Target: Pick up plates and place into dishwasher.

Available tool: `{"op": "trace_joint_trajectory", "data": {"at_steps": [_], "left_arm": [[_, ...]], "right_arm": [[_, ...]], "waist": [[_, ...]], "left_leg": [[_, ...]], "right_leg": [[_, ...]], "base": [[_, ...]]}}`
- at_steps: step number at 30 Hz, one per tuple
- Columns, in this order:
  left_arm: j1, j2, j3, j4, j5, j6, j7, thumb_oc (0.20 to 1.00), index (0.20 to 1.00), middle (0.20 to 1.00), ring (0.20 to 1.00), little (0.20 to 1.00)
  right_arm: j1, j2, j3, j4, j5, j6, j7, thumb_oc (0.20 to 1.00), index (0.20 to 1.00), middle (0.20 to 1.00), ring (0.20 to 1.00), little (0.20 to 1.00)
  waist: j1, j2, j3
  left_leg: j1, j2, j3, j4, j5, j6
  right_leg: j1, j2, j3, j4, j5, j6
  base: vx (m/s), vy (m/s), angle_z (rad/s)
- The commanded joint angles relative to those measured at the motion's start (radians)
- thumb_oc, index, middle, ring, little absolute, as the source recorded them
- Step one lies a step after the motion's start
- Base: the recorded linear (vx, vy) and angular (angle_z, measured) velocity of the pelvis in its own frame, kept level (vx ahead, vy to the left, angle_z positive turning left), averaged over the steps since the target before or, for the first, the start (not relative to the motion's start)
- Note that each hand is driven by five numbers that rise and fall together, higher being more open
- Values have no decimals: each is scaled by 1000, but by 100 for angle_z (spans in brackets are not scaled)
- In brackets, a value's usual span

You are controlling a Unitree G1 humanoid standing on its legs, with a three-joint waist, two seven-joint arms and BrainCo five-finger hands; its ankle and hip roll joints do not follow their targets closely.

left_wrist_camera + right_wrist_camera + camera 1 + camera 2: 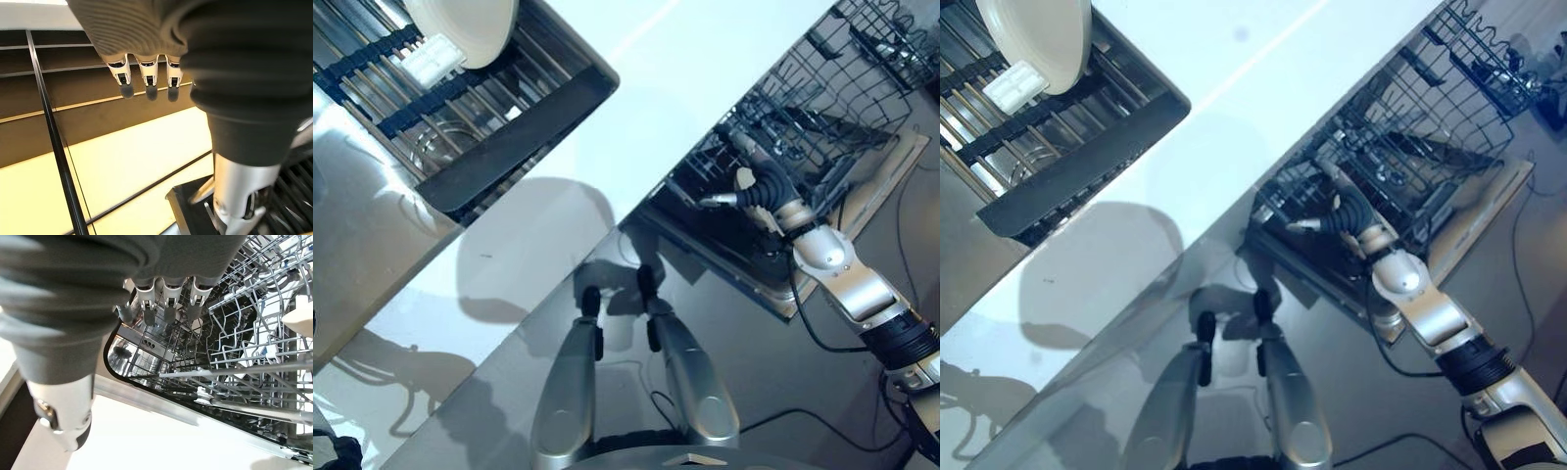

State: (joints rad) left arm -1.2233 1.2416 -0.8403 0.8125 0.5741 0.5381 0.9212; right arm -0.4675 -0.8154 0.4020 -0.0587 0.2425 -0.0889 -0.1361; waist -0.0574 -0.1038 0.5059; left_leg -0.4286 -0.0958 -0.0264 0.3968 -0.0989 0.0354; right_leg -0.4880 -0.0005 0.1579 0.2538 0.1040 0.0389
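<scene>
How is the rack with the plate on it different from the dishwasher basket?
The drying rack sits up by the white counter and holds a cream plate; the dishwasher basket sits pulled out lower down, with no plate to be seen in it. The drying rack has straight bars with a dark rim; the dishwasher basket is crisscross wire. The right hand reaches at the basket. Both are made to hold dishes.

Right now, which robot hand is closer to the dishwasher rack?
The right. The right robot hand reaches over the front edge of the dishwasher rack, its fingers relaxed and holding nothing. The left robot hand hangs by the cabinet fronts, apart from the rack.
</scene>
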Motion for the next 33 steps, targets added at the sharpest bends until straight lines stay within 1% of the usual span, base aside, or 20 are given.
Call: {"op": "trace_joint_trajectory", "data": {"at_steps": [1, 3, 4, 6, 10, 11, 15, 19, 25, 29, 33], "left_arm": [[-72, -18, 84, -33, 49, -7, -48, 1000, 1000, 1000, 1000, 1000], [-41, -12, 86, -31, 45, -48, -111, 1000, 1000, 1000, 1000, 1000], [-28, -7, 81, -38, 40, -59, -137, 1000, 1000, 1000, 1000, 1000], [6, -2, 84, -52, 22, -87, -161, 1000, 1000, 1000, 1000, 1000], [70, -9, 110, -76, -77, -139, -196, 1000, 1000, 1000, 1000, 1000], [86, -10, 114, -88, -97, -137, -211, 1000, 1000, 1000, 1000, 1000], [204, -36, 200, -109, -161, -127, -205, 1000, 1000, 1000, 1000, 1000], [265, -59, 275, -75, -249, -149, -222, 1000, 1000, 1000, 1000, 1000], [355, -79, 398, -45, -272, -191, -235, 1000, 1000, 1000, 1000, 1000], [419, -81, 447, -52, -277, -222, -266, 1000, 1000, 1000, 1000, 1000], [480, -71, 489, -78, -281, -229, -282, 1000, 1000, 1000, 1000, 1000]], "right_arm": [[1, -99, -57, -30, -4, -39, 20, 1000, 1000, 1000, 1000, 1000], [-1, -100, -63, -20, -7, -40, 36, 1000, 1000, 1000, 1000, 1000], [1, -103, -66, -24, -5, -37, 38, 1000, 1000, 1000, 1000, 1000], [9, -111, -76, -32, 0, -33, 39, 1000, 1000, 1000, 1000, 1000], [26, -122, -100, -41, 5, -29, 41, 1000, 1000, 1000, 1000, 1000], [33, -122, -108, -42, 4, -29, 43, 1000, 1000, 1000, 1000, 1000], [65, -116, -134, -48, -7, -25, 47, 1000, 1000, 1000, 1000, 1000], [73, -111, -147, -47, -14, -19, 46, 1000, 1000, 1000, 1000, 1000], [96, -103, -168, -61, -19, -28, 49, 1000, 1000, 1000, 1000, 1000], [110, -100, -180, -66, -22, -35, 60, 1000, 1000, 1000, 1000, 1000], [141, -100, -195, -79, -20, -47, 65, 1000, 1000, 1000, 1000, 1000]], "waist": [[-64, 136, -73], [-66, 145, -74], [-68, 148, -73], [-67, 151, -72], [-66, 156, -69], [-65, 158, -68], [-55, 153, -69], [-49, 146, -69], [-39, 136, -73], [-30, 136, -85], [-21, 137, -107]], "left_leg": [[67, -14, -20, -165, 56, 22], [69, -15, -21, -163, 57, 19], [70, -15, -22, -163, 58, 18], [72, -15, -22, -167, 62, 17], [75, -19, -22, -170, 67, 15], [73, -20, -23, -168, 68, 14], [75, -24, -31, -162, 70, 14], [72, -24, -36, -156, 73, 14], [77, -20, -41, -164, 79, 13], [89, -17, -47, -180, 85, 10], [112, -11, -54, -205, 91, 5]], "right_leg": [[43, 12, -38, 69, -140, 9], [45, 10, -37, 70, -142, 9], [47, 10, -37, 70, -143, 9], [50, 9, -41, 67, -142, 8], [54, 5, -54, 63, -143, 6], [55, 3, -59, 64, -144, 6], [60, 2, -68, 64, -144, 5], [60, 3, -75, 61, -141, 4], [69, 6, -86, 40, -135, 4], [84, 5, -96, 27, -135, 3], [109, 4, -109, 10, -140, 2]], "base": [[30, 49, 4], [17, 27, -2], [-1, -3, -8], [-10, -18, -5], [0, 0, 0], [-17, -33, 2], [-8, -49, 6], [-26, -38, 4], [-56, -42, 4], [-59, -29, 6], [-49, -42, 6]]}}
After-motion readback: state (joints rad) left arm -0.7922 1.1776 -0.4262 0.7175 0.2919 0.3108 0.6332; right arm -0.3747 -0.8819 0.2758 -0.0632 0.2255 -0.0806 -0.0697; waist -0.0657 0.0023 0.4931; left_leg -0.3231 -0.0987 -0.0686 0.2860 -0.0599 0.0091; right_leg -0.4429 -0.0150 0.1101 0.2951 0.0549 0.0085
